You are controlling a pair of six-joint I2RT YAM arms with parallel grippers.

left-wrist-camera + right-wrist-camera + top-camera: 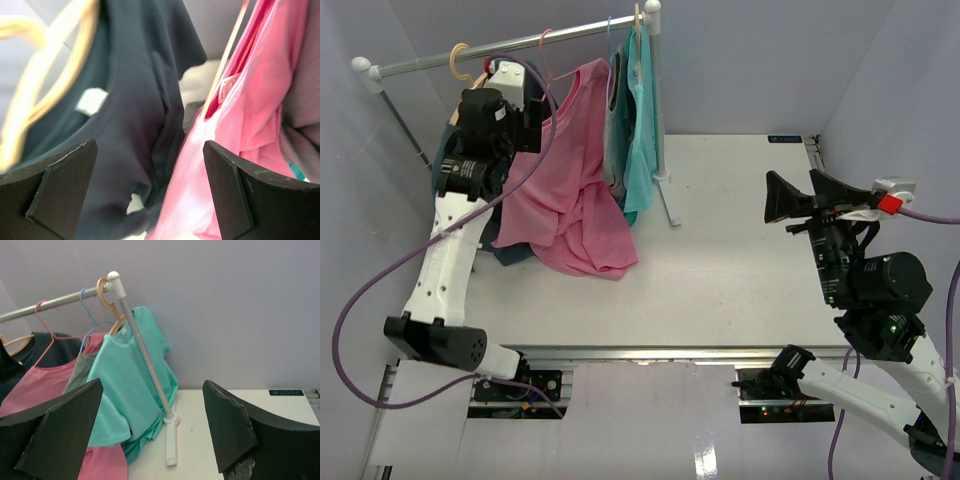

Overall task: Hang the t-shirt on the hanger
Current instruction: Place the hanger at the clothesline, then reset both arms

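Note:
The pink t-shirt (570, 180) hangs from the rail on the thin pink hanger (544, 42), and its lower part lies bunched on the table. In the left wrist view the t-shirt (250, 125) fills the right side, with the hanger wire (227, 55) running along its neckline. My left gripper (534, 108) is up by the rail, just left of the t-shirt's shoulder. It is open (150, 195) and holds nothing. My right gripper (807, 192) hovers open over the table's right side and faces the rack (150, 430). From there I see the hanger (41, 310) and the t-shirt (40, 385).
On the silver rail (500, 45), a navy shirt (445, 160) hangs on a wooden hanger (460, 62) left of the pink one. To its right hang a grey shirt (616, 110) and a turquoise shirt (642, 120). The rack's post foot (670, 205) stands on the white table (750, 260).

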